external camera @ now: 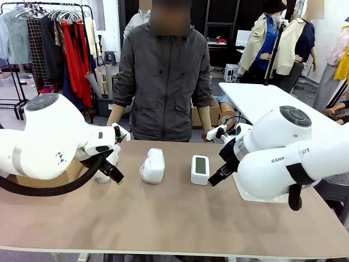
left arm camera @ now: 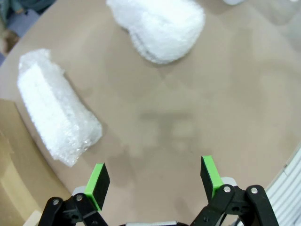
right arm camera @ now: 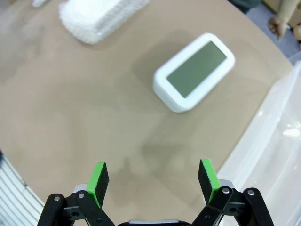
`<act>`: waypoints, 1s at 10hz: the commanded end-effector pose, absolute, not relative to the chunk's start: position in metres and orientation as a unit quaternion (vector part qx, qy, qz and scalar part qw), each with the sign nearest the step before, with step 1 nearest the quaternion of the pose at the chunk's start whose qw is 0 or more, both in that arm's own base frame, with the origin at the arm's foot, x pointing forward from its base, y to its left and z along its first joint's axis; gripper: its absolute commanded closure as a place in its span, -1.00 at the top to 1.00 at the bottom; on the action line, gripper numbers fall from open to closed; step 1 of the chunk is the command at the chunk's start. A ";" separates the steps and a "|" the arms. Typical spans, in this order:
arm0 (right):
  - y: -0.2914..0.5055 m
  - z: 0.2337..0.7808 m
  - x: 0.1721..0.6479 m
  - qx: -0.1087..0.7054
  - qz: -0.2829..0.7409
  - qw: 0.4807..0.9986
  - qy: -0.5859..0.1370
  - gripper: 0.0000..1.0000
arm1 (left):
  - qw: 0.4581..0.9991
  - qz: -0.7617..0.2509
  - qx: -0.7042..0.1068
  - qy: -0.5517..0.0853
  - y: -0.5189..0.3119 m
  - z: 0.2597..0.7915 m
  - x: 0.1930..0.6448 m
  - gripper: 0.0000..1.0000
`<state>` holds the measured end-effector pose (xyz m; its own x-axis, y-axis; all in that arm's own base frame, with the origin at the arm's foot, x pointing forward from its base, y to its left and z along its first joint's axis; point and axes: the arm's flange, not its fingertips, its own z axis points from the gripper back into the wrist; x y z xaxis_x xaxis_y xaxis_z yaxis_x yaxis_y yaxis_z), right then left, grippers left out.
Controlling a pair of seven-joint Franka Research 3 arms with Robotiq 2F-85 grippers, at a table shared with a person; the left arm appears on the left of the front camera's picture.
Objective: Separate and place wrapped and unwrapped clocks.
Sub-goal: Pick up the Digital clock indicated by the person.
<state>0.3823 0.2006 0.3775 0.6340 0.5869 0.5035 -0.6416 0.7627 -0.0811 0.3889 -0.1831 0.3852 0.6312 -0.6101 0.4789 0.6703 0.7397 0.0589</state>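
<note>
Front view: crinkly bubble-wrapped bundles [external camera: 153, 165] [left arm camera: 56, 108], smooth rounded white clock [external camera: 200, 169]; left fingers [left arm camera: 97, 185] and right fingers [right arm camera: 99, 181] spread.

We see bare table [external camera: 174, 218] open along our near side and passable gaps between the left wrapped bundle [left arm camera: 54, 110], the middle bundle [external camera: 152, 165] and the bare clock [external camera: 200, 169], while a clear bin [right arm camera: 277, 136] blocks the right side

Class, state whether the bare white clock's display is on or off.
Off, it seems: the clock shows a plain grey-green screen with no digits.
</note>
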 end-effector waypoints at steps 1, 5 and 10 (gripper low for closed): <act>0.188 0.395 0.391 0.101 0.368 0.891 -0.245 1.00 | 0.886 -0.387 -0.107 -0.231 -0.159 0.403 0.402 1.00; 0.178 0.425 0.410 0.174 0.403 0.867 -0.235 1.00 | 0.825 -0.468 -0.195 -0.249 -0.138 0.436 0.422 1.00; 0.137 0.448 0.437 0.241 0.480 0.808 -0.244 1.00 | 0.749 -0.552 -0.231 -0.286 -0.122 0.445 0.437 1.00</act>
